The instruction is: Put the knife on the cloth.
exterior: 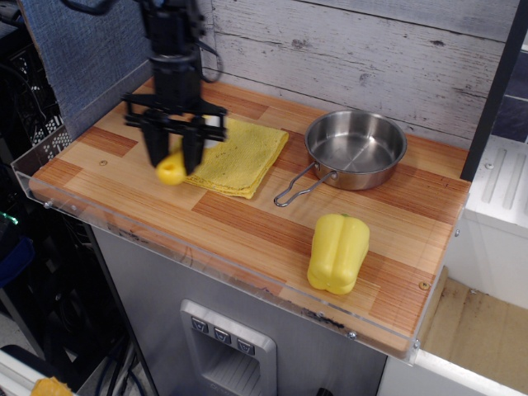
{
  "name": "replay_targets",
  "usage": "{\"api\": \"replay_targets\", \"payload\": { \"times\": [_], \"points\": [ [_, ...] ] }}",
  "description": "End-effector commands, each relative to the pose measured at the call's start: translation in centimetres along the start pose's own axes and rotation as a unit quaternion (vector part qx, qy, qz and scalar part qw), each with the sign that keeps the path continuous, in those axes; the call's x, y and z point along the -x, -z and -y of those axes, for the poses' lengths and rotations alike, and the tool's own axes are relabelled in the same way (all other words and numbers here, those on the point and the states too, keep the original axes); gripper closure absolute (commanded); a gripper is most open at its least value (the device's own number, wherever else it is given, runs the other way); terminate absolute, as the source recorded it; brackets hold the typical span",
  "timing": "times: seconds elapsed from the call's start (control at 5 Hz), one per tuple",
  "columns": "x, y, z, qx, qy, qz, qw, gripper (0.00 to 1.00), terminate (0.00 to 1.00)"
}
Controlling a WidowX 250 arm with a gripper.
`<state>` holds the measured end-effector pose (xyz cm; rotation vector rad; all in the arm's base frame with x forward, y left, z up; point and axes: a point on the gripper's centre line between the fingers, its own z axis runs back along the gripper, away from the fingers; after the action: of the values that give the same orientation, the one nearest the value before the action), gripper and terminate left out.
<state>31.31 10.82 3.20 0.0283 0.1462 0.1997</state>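
Observation:
My black gripper is shut on the knife; the chunky yellow handle sticks out below the fingers, and a bit of the pale blade shows behind them to the right. The gripper holds it over the front left edge of the yellow folded cloth, which lies on the wooden board. Part of the cloth's left side is hidden behind the gripper.
A steel pan with a wire handle sits to the right of the cloth. A yellow bell pepper lies near the front right. A clear rim runs along the board's front edge. A grey plank wall stands behind.

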Motion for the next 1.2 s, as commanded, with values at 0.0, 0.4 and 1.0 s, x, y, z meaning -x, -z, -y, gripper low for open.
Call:
{"api": "replay_targets", "payload": {
  "times": [0.0, 0.4, 1.0],
  "points": [
    [1.0, -8.1, 1.0, -0.023, 0.015, 0.125, 0.9917, 1.00, 0.00],
    [-0.2, -3.8, -1.5, -0.024, -0.034, 0.040, 0.9983, 1.00, 0.00],
    [-0.2, -3.0, -1.5, -0.022, -0.020, 0.031, 0.9991, 1.00, 0.00]
  ]
}}
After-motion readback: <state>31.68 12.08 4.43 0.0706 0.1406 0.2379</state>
